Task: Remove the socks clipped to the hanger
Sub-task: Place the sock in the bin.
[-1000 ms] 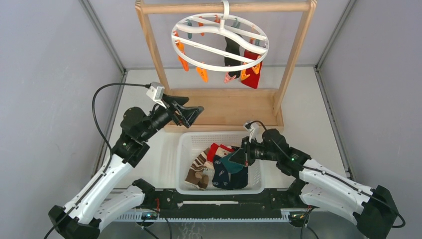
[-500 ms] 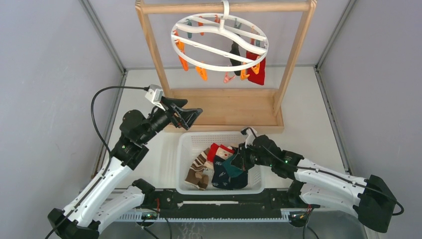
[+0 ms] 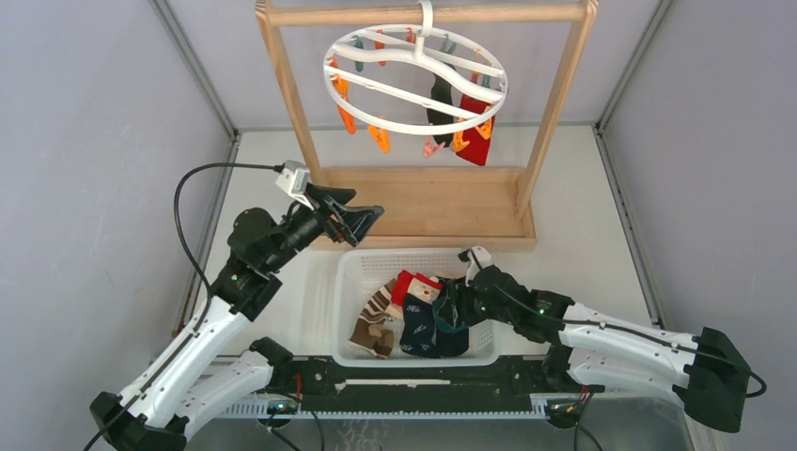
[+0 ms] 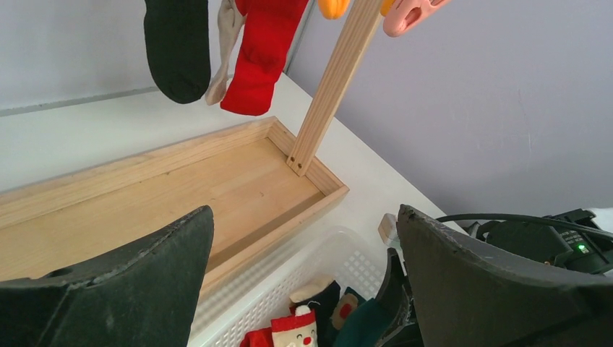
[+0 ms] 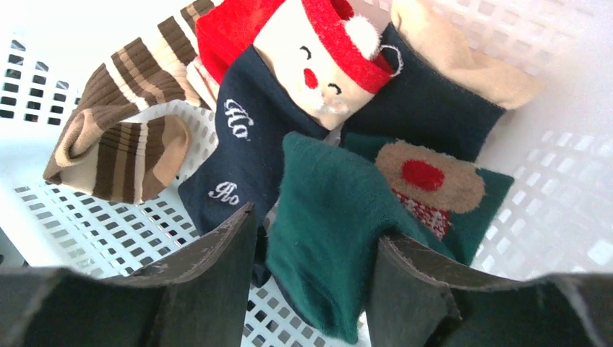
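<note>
The white ring hanger [image 3: 416,80] hangs from the wooden rack with a black sock [image 3: 439,99] and a red sock [image 3: 476,141] clipped at its right side; both socks, black [image 4: 177,47] and red [image 4: 264,50], also show at the top of the left wrist view. My left gripper [image 3: 362,218] is open and empty, raised over the rack's base and pointing toward those socks. My right gripper [image 3: 449,305] is low inside the white basket [image 3: 352,272], jaws apart. A dark green sock [image 5: 332,210] lies between its fingers on the pile, with a gap beside the left finger.
The basket holds a brown striped sock [image 5: 123,144], a navy sock [image 5: 246,144], a Santa sock [image 5: 318,58] and a red one. The wooden rack's base tray [image 4: 181,188] stands just behind the basket. Orange and teal clips dangle from the ring. Grey walls enclose the table.
My right gripper has sunk into the basket and its jaws have parted, leaving the green sock on the pile. The hanger's socks sway slightly. The left arm has barely moved.
</note>
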Motion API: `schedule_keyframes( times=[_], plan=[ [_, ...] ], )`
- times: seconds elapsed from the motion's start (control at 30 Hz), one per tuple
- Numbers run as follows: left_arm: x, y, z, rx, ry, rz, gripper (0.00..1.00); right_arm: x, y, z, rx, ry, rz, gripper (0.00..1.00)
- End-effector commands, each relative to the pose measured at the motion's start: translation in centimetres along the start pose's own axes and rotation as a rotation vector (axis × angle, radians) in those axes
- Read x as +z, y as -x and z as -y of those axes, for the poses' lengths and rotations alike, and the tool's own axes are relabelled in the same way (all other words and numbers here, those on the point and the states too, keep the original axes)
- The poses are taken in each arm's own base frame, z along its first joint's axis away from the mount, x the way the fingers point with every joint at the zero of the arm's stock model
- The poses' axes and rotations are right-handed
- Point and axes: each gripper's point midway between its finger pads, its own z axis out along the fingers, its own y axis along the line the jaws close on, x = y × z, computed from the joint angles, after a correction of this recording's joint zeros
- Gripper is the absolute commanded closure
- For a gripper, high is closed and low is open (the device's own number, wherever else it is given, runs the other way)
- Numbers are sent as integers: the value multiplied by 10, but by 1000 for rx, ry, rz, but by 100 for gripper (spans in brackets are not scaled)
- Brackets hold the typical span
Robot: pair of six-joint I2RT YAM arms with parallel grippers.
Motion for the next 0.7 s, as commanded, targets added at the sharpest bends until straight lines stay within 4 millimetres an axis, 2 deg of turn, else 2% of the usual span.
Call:
schedule_keyframes(
  times=[0.0,0.07,0.27,0.5,0.67],
  plan=[
    [-1,7,7,-3,-19,23,0,-11,10,3,8,-49,60,40],
    [0,8,9,-2,-24,23,0,-16,12,2,8,-54,75,39],
    [4,6,10,-3,-25,13,0,-39,19,-5,-40,-98,111,19],
    [8,3,13,-8,-27,4,0,-61,25,-10,-72,-130,147,17],
    [12,5,15,-5,-23,1,0,-76,33,-5,-60,-172,218,17]
  ],
)
